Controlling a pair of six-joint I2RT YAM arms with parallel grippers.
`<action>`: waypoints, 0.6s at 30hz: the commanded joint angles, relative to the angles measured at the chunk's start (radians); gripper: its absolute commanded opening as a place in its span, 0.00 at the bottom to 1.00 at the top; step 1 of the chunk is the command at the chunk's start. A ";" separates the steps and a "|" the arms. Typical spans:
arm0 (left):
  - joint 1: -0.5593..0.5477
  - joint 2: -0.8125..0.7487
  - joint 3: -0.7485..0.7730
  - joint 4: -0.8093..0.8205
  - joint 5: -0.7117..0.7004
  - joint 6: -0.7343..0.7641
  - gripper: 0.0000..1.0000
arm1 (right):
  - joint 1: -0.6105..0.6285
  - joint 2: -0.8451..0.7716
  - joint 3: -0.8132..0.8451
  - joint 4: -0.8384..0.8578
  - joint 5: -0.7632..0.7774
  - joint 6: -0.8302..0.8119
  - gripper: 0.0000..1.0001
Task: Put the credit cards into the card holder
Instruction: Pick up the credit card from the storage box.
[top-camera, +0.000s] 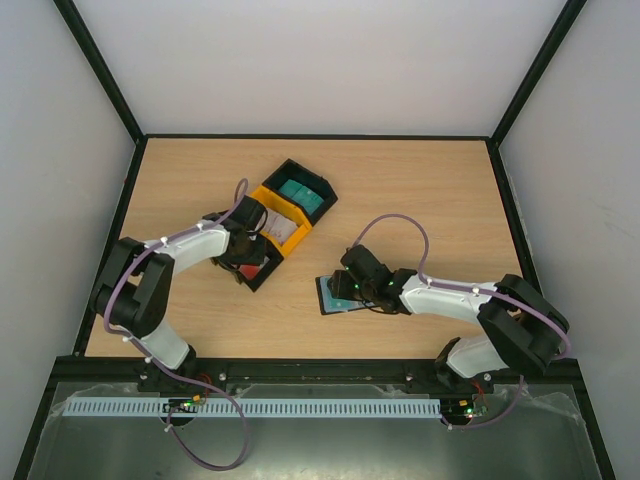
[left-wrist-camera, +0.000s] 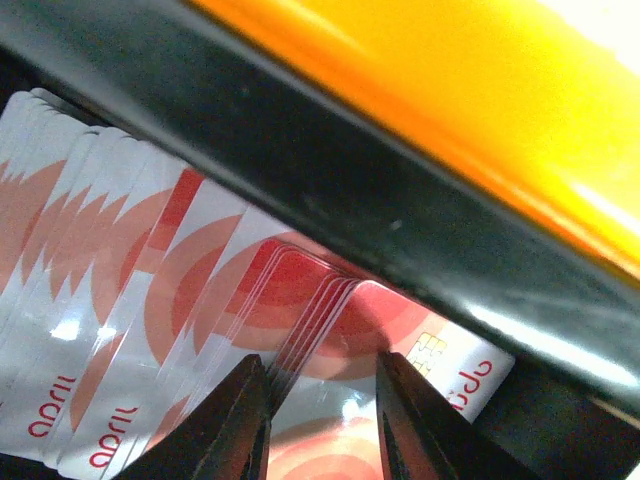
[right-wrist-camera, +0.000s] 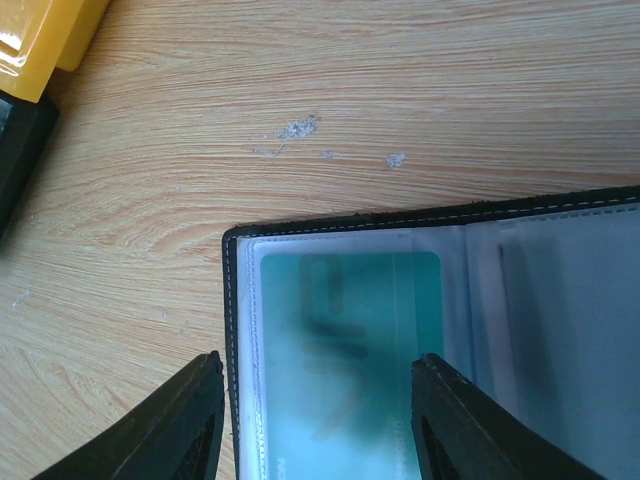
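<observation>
Your left claw (left-wrist-camera: 318, 360) is sitting around some red-and-white cards (left-wrist-camera: 150, 270) in the black bin (left-wrist-camera: 300, 170), maybe pinching, I cannot tell; they are looking thin and slippery, so grab their edges.

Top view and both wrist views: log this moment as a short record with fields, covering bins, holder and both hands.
bins: row of three; far black bin holds teal cards, yellow bin grey-white cards, near black bin red-and-white cards
card holder: open on table, one teal card in clear pocket
left hand: in near black bin, fingers either side of a few red-and-white cards; grip unclear
right hand: open, over card holder's pocket
</observation>
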 joint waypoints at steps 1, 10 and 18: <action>-0.004 -0.025 0.015 -0.056 0.087 -0.004 0.30 | 0.005 -0.023 -0.020 0.010 0.030 0.012 0.51; -0.013 -0.083 0.013 -0.072 0.164 -0.003 0.25 | 0.005 -0.021 -0.025 0.012 0.033 0.015 0.50; -0.027 -0.113 0.014 -0.084 0.234 0.004 0.24 | 0.005 -0.021 -0.021 0.011 0.038 0.017 0.50</action>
